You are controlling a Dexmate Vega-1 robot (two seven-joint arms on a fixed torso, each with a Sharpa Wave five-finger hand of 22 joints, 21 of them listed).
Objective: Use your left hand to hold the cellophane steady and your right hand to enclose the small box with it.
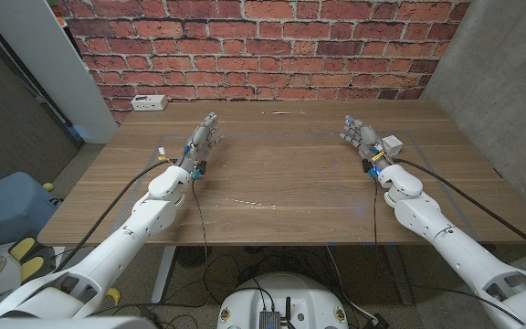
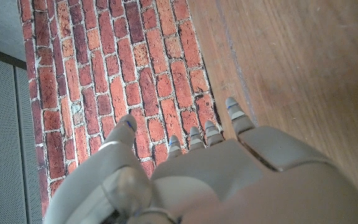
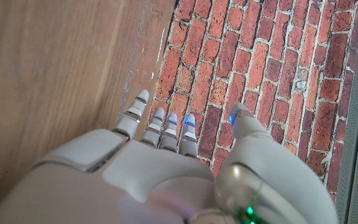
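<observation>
— On the table (image 1: 272, 183), where is the small box (image 1: 392, 145)?
— Just beside the right hand (image 1: 362, 134). Cellophane (image 1: 245, 203) glints mid-table.
— And up close?
— Both hands' fingers (image 3: 160, 121) are straight, holding nothing; left hand (image 1: 204, 137) too.

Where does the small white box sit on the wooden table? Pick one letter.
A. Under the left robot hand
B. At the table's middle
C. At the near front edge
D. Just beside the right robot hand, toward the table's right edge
D: in the head view the small white box sits on the wooden table right next to the right robot hand, on its outer side.
</observation>
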